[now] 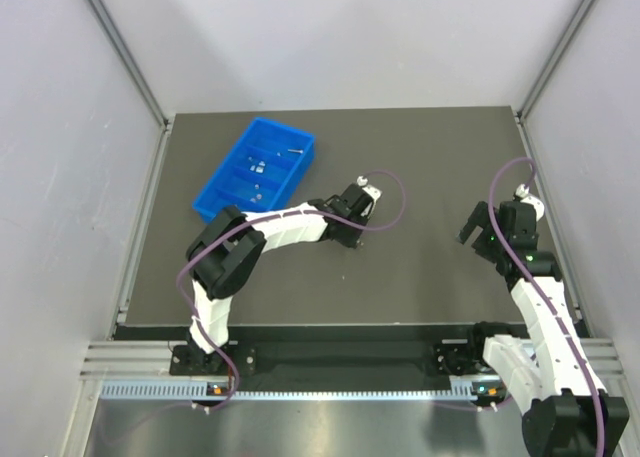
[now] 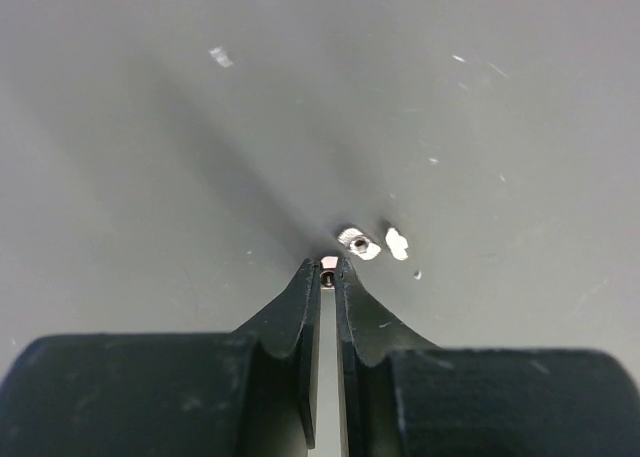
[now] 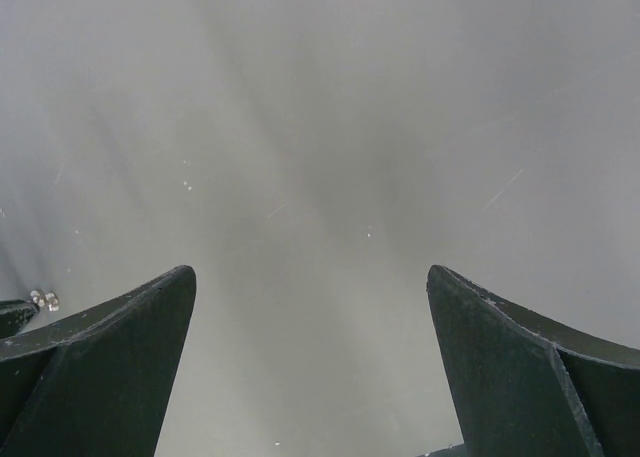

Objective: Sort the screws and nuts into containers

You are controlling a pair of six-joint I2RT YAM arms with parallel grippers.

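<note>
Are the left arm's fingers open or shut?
Shut: the left fingers pinch a tiny metal piece between their tips.

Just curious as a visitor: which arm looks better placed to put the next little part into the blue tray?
Left. The left gripper is pinched on a small metal part and sits nearer the blue tray. The right gripper hangs open, empty, farther away.

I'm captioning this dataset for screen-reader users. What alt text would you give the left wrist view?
The left gripper, its two black fingers nearly together, pinches a tiny silver-grey metal part at its tips over the dark grey table. Two more small silver metal parts lie just beyond the tips, side by side.
</note>
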